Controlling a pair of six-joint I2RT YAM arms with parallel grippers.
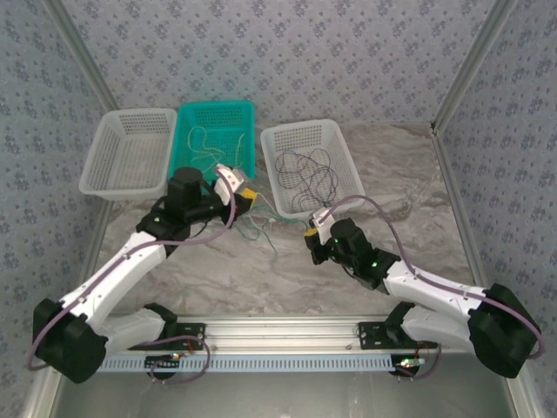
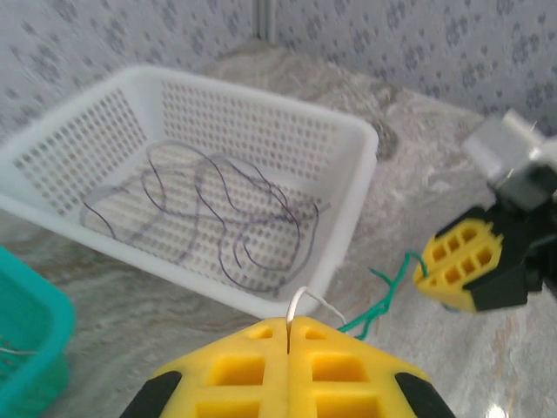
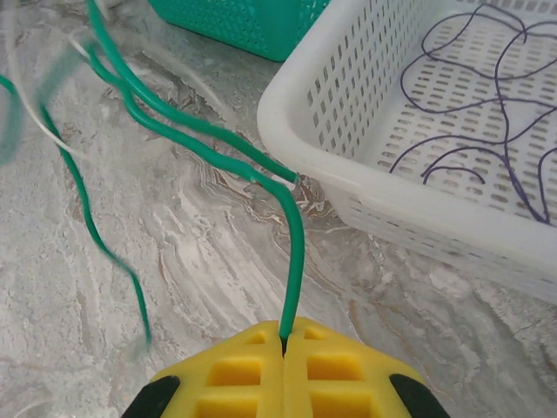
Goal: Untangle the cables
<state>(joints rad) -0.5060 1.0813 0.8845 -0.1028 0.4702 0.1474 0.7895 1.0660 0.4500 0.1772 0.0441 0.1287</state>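
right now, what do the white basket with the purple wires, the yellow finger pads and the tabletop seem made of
White basket: moulded plastic by the look, semi-matt, walls and floor pierced with even slots. Yellow pads of the left gripper: probably soft rubber or printed plastic, matt, with square recesses. Tabletop: grey marble veining, slightly glossy; real stone or a printed sheet, I cannot tell.
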